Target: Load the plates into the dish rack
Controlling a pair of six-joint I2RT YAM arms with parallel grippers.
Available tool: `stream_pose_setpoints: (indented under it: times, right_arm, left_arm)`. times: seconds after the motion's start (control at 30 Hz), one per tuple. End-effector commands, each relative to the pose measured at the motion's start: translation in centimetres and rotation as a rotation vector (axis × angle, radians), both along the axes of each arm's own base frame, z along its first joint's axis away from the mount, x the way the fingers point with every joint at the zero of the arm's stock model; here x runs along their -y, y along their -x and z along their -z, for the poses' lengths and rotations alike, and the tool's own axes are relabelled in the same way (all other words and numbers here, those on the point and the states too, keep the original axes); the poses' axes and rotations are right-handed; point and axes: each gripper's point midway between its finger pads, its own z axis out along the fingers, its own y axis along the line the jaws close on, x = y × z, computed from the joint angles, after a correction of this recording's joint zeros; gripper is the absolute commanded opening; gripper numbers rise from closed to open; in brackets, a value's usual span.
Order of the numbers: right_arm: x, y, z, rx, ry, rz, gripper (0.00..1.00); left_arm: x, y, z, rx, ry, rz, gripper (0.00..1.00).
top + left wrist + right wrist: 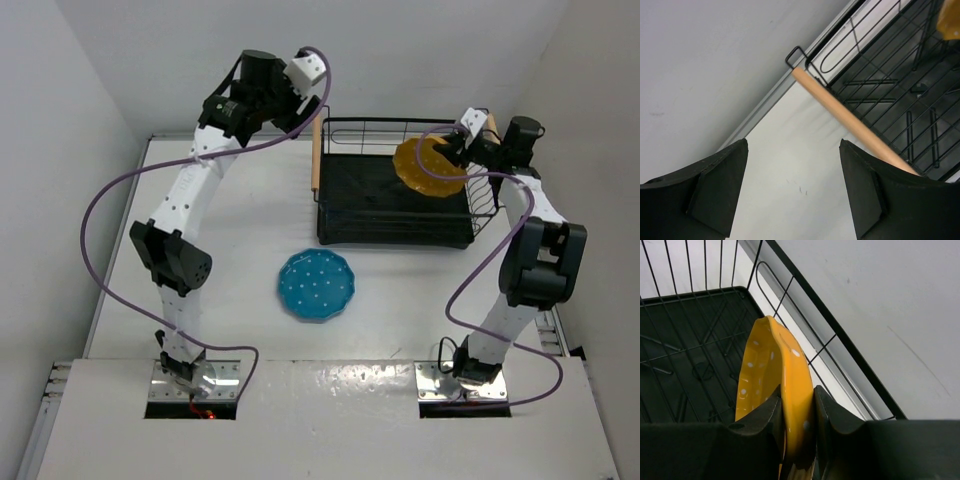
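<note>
We see the white table point(240, 210) with the dish rack point(390, 215) at its far right; the teal plate point(316, 285) lies flat on the table, just nearer than the rack's left corner and apart from it. The yellow plate point(770, 365) stands on edge over the rack's far right part; we cannot tell whether it touches the wires. The right gripper point(797, 400) has its jaws closed narrowly on that plate's rim. The left gripper point(792, 160) hangs by the rack's left wooden handle point(850, 120), jaws wide apart and holding nothing.
</note>
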Motion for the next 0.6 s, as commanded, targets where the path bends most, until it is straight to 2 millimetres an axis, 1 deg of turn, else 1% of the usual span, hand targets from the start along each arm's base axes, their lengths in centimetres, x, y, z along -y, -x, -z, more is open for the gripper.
stream_pose_setpoints:
  times: [0.0, 0.03, 0.07, 0.1, 0.13, 0.17, 0.2, 0.23, 0.27, 0.3, 0.33, 0.37, 0.4, 0.43, 0.47, 0.5, 0.53, 0.57]
  right_arm:
    - [1.2, -1.2, -8.3, 0.343, 0.063, -0.057, 0.0]
    - [1.4, -1.1, -8.1, 0.297, 0.002, -0.056, 0.0]
    - [1.1, -0.8, -9.0, 0.344, 0.007, -0.092, 0.0]
    - [1.4, -0.9, -8.8, 0.345, -0.001, -0.097, 0.0]
    - [1.3, -0.7, -8.9, 0.34, -0.012, -0.115, 0.0]
    - [1.4, -0.4, -9.3, 0.364, -0.006, -0.135, 0.0]
    - [1.0, 0.0, -9.3, 0.349, -0.033, -0.167, 0.0]
    - [1.0, 0.1, -8.9, 0.338, -0.049, -0.171, 0.0]
    - [1.1, 0.3, -9.4, 0.376, -0.041, -0.185, 0.0]
    - [0.5, 1.1, -9.7, 0.347, -0.079, -0.225, 0.0]
    - [0.4, 1.2, -9.3, 0.343, -0.081, -0.244, 0.0]
    - [0.2, 1.4, -9.9, 0.374, -0.072, -0.262, 0.0]
    - [-0.2, 1.7, -9.6, 0.35, -0.08, -0.286, 0.0]
    - [-0.4, 1.7, -9.3, 0.346, -0.083, -0.294, 0.0]
    - [-0.8, 1.9, -9.8, 0.371, -0.064, -0.319, 0.0]
    - [-1.3, 2.2, -9.7, 0.334, -0.078, -0.349, 0.0]
    - [-1.2, 1.9, -9.1, 0.318, -0.086, -0.351, 0.0]
    - [-1.3, 2.1, -10.1, 0.328, -0.071, -0.375, 0.0]
  left_arm:
    - [-1.0, -0.4, -0.4, 0.004, 0.028, -0.018, 0.79]
    - [-1.5, -0.7, -0.4, 0.004, 0.028, -0.029, 0.79]
    - [-1.5, -0.7, 0.0, -0.005, 0.024, -0.029, 0.79]
    - [-1.5, -0.7, 0.0, -0.005, 0.024, -0.029, 0.79]
    - [-2.1, -0.9, 0.0, -0.005, 0.024, -0.039, 0.79]
    - [-2.4, -1.0, 0.4, -0.015, 0.025, -0.039, 0.79]
    - [-2.2, -0.9, 0.8, -0.025, 0.025, -0.031, 0.79]
    - [-2.6, -1.1, 0.8, -0.026, 0.029, -0.031, 0.79]
    - [-3.2, -1.3, 1.2, -0.038, 0.03, -0.036, 0.79]
    - [-2.7, -1.0, 1.8, -0.056, 0.037, -0.008, 0.79]
    - [-3.9, -1.2, 1.3, -0.049, 0.048, -0.017, 0.79]
    - [-4.0, -1.2, 2.0, -0.079, 0.071, -0.015, 0.79]
    - [-3.7, -0.6, 2.2, -0.104, 0.101, 0.029, 0.79]
    - [-3.8, -0.5, 2.7, -0.121, 0.115, 0.051, 0.78]
    - [-4.4, -0.5, 3.0, -0.144, 0.142, 0.056, 0.78]
    - [-4.1, 0.0, 2.7, -0.152, 0.165, 0.096, 0.78]
    - [-3.9, 0.1, 3.3, -0.168, 0.167, 0.105, 0.78]
    - [-4.4, 0.0, 3.3, -0.168, 0.167, 0.096, 0.78]
